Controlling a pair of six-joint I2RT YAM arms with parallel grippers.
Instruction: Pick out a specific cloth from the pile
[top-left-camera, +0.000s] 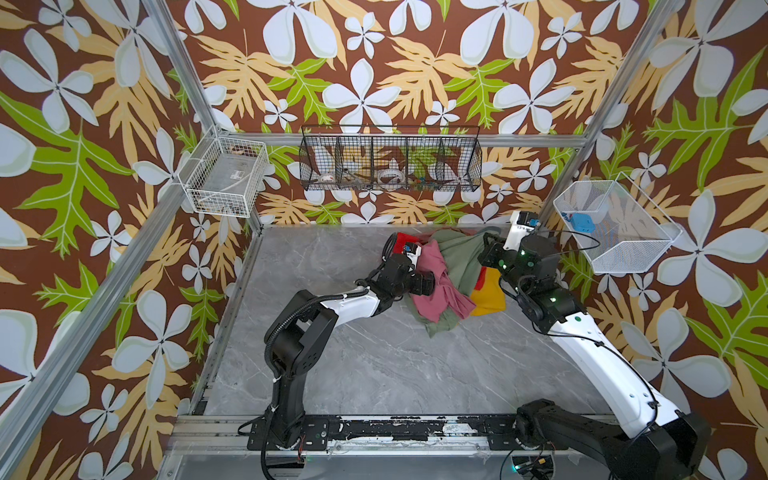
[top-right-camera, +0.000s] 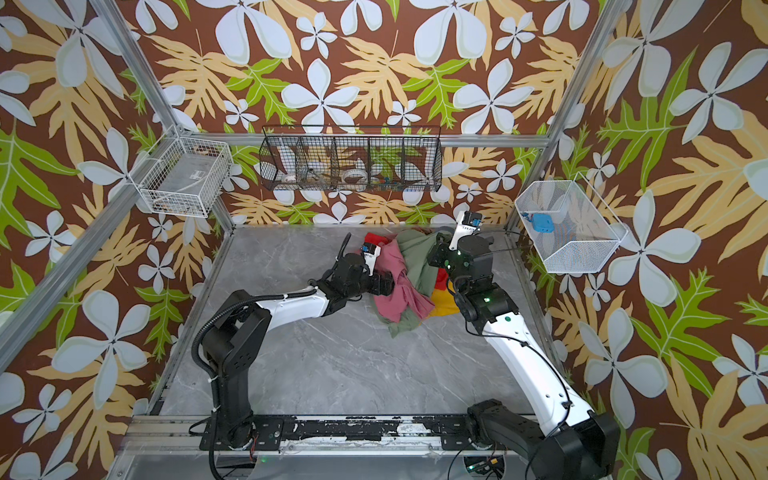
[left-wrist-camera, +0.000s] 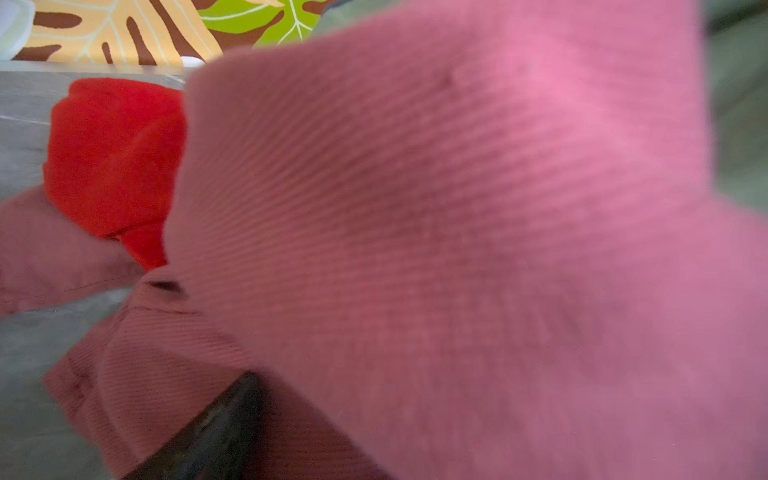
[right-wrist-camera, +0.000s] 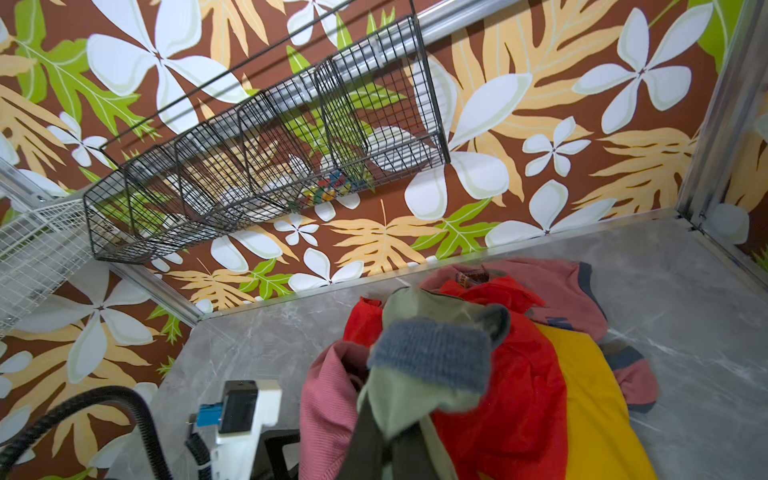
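One dusty-pink cloth (top-left-camera: 440, 291) drapes across the sage-green cloth (top-left-camera: 461, 257).

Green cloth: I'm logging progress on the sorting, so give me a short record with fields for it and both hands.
green cloth: neck end held up, rest on the pile
right hand: shut on the green cloth near its grey trim
left hand: open, against the pink cloth
pile: also red cloth, yellow cloth; table's far side
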